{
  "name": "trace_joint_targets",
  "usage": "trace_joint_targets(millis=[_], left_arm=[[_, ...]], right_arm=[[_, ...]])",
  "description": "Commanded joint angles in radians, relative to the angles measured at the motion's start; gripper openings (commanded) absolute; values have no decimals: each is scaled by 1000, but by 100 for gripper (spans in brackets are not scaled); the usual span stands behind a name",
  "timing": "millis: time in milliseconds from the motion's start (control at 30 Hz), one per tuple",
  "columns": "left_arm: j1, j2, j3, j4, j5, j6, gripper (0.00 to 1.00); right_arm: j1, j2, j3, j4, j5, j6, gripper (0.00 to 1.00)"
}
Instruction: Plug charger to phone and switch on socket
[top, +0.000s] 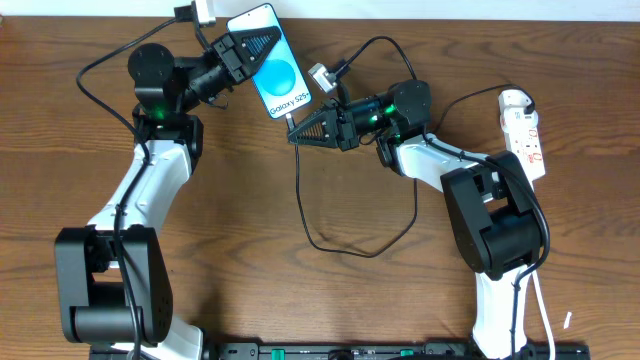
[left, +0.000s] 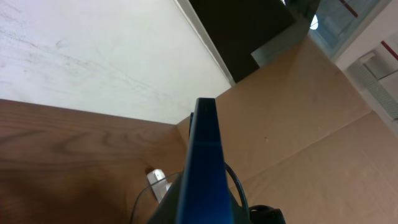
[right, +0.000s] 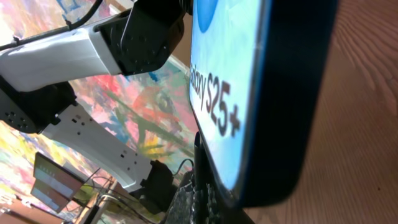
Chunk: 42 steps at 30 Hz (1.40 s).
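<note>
The phone (top: 275, 75), with a blue screen and black "Galaxy S25+" text, is held tilted above the table's back middle by my left gripper (top: 250, 48), which is shut on its upper part. In the left wrist view the phone (left: 204, 155) is edge-on. My right gripper (top: 297, 132) is shut on the plug end of the charger (top: 305, 200), right at the phone's lower edge. The thin black cable loops down across the table. In the right wrist view the phone (right: 249, 81) shows large above my fingers (right: 202, 202). The white socket (top: 524, 125) lies at the far right.
My small grey right wrist camera is just right of the phone. The white block with a black lead (top: 200, 12) at the table's back edge is my left wrist camera. A brown cardboard wall (left: 298, 124) stands at the table's right end.
</note>
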Motion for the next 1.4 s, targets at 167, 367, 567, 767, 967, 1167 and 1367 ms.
trace_joint_targets(millis=[167,367,567,767,967,1167,1367], left_arm=[[-3,-15,3,14,45,-5,7],[-3,-15,3,14,46,-6,7],[-4,-15,3,14,53,-9,7],[-4,-15,3,29,81,-9,7],[-4,-15,3,29,98,-8,8],[-3,-15,3,29,89,-8,7],[-3,-15,3,29,6,-4,8]], right_arm=[[-17,-17,19,3,2,5,1],[-22,-17,19,3,2,2,1],[-23,-17,19,3,2,-3,1],[-23,-17,19,3,2,-5,1],[-23,-17,19,3,2,-5,1],[-23,-17,19,3,1,-5,1],[-23,-17,19,3,-8,-5,1]])
